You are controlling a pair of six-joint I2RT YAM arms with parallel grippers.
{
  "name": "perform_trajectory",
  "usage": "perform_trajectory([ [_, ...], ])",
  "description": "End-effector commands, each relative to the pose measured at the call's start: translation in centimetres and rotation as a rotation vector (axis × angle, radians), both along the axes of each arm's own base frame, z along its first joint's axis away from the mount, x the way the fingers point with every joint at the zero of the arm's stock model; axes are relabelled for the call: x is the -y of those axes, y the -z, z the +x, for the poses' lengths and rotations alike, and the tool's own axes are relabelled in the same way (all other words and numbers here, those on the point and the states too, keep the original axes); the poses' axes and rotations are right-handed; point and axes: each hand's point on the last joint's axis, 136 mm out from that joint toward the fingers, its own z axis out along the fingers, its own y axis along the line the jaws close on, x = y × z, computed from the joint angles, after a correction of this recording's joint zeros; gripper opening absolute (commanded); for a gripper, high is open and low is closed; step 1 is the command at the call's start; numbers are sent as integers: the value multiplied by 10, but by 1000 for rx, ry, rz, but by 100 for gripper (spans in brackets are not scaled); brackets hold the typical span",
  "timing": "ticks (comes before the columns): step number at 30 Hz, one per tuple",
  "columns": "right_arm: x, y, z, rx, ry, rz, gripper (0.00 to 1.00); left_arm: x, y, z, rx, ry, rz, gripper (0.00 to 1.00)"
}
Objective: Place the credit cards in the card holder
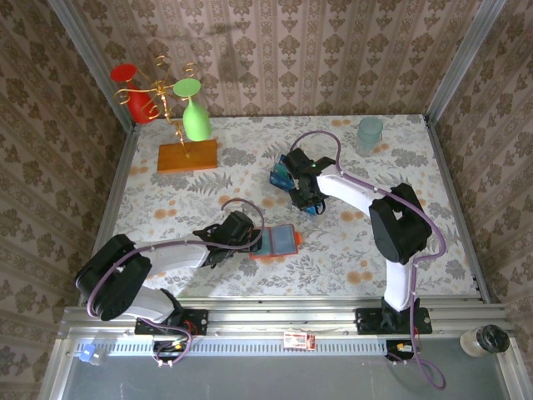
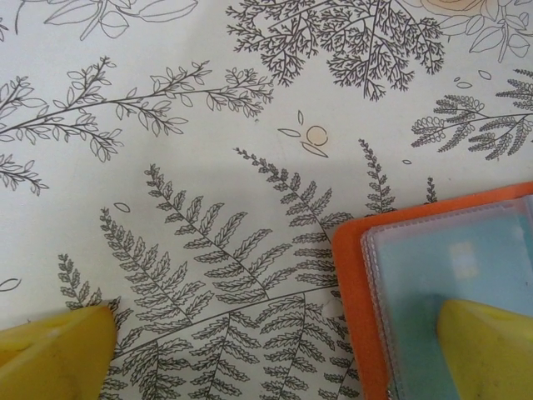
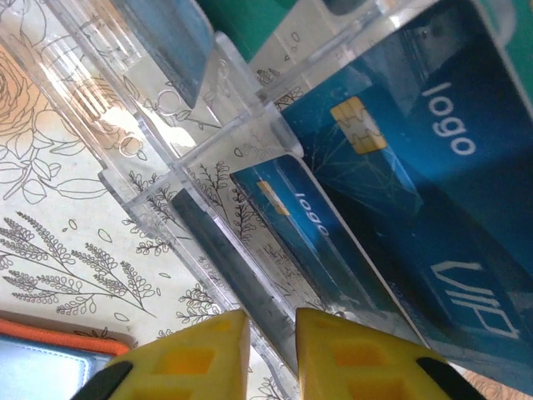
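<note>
- Location: the credit cards (image 3: 433, 183) stand on edge in a clear plastic tray (image 3: 241, 137) at mid-table. They are well apart from the card holder (image 1: 276, 241), which lies open and flat nearer the arm bases on the fern-patterned table (image 2: 208, 125).
- Right gripper (image 3: 271, 350): the yellow fingers stand at a narrow slit against the tray's near side, and a thin dark edge runs down into that slit. I cannot tell whether this is a card's edge or a tray divider, nor whether it is actually clamped.
- Left gripper (image 2: 275, 333): spread fully and holding nothing. One finger sits over the holder's clear inner sleeve, the other over bare table beside it; contact cannot be confirmed. It is judged to be placed to steady the case.
- Cards, material: glossy dark blue and teal plastic with a gold chip and white "logo" and "VIP" print. They are thin, flat and rectangular.
- Cards, handling (judgement): very light, stiff with slight flex, slick on the faces, not fragile. Each is best taken by a free upper edge or corner, with the pads across both faces, one card at a time. Close neighbours may be caught together.
- Tray: rigid transparent walls and dividers, strongly reflective, so the reflections confuse card position. It is probably light enough to be dragged.
- Holder: orange-red cover with a matt look and a rounded corner, and a grey-blue interior under a clear pocket. The pocket looks snug, so a card should enter edge-first and square to it.
</note>
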Motion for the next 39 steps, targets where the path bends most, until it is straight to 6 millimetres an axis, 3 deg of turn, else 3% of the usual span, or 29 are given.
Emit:
perform_trajectory([
  [1, -1, -3, 0, -4, -21, -23, 15, -1, 0, 1, -1, 16, 11, 100],
  [10, -9, -22, 4, 33, -82, 13, 2, -2, -5, 0, 5, 19, 4, 100],
  [16, -20, -54, 0, 88, -95, 88, 0, -3, -12, 0, 19, 14, -7, 100],
  [20, -33, -75, -11, 121, -91, 185, 0, -3, -16, 0, 23, 12, -17, 100],
  [25, -57, -85, -34, 93, -28, 434, 0, -4, -19, 0, 26, 6, -22, 100],
  [33, -87, -68, -72, -10, 99, 786, 0, -10, -24, 0, 39, -20, -26, 100],
  [39, -102, -41, -92, -88, 145, 869, 0, -13, -29, 1, 50, -30, -29, 100],
])
